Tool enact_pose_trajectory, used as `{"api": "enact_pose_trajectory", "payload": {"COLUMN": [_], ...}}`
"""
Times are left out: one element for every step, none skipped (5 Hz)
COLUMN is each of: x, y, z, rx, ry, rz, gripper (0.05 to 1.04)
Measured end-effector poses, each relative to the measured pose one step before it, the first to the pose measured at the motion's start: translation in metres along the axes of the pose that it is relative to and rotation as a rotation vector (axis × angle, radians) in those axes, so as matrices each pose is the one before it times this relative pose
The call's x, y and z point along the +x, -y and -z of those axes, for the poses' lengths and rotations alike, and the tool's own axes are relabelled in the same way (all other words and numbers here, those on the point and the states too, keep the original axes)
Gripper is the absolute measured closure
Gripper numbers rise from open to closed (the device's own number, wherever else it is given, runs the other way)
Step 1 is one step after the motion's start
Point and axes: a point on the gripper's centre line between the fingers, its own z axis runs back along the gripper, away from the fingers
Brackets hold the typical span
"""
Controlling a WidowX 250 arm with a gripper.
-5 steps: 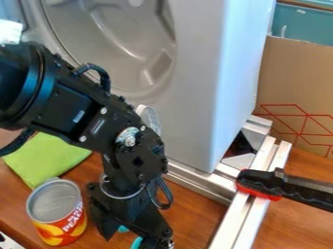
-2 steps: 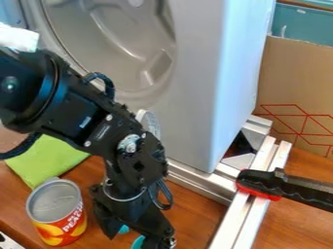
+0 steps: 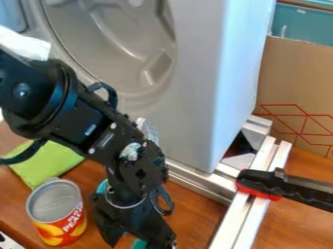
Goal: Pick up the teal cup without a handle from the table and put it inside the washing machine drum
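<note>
Black angular claw [image 3: 139,241] hangs by partly hidden teal object [image 3: 138,244] on brown wood-look worktop [image 3: 195,209]; can't tell if open/closed. Orange-red cylindrical can [image 3: 56,213] w/ grey top stands nearby, flat base down, prob. for stability.

The robot arm [image 3: 83,114] is shifting down and to the right in the view, with its upper sections moving more than the gripper [image 3: 138,240], which is swinging slightly rightward. A white item [image 3: 27,44] at the upper left is moving along with the arm. The arm is covering more of the green cloth [image 3: 44,164]. A teal patch [image 3: 102,186] is now appearing at the left edge of the wrist.
</note>
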Motion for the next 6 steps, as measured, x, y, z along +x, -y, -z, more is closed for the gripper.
{"api": "enact_pose_trajectory", "payload": {"x": [-0.00032,-0.00029,0.00067,-0.00006,0.00001,0.00112], "y": [0.00155,0.00034,0.00010,0.00050,0.00037,-0.00155], "z": [0.00440,0.00277,-0.00041,-0.00027,-0.00636,-0.01928], "rx": [-0.0048,-0.0002,0.0009,-0.0049,-0.0139,-0.0122], "ry": [-0.0071,-0.0052,0.0004,-0.0007,0.0257,0.0530], "rz": [-0.0204,-0.0021,-0.0095,0.0045,0.0125,0.0340], "gripper": [0.118,0.397,0.697,0.926,0.985,0.987]}}
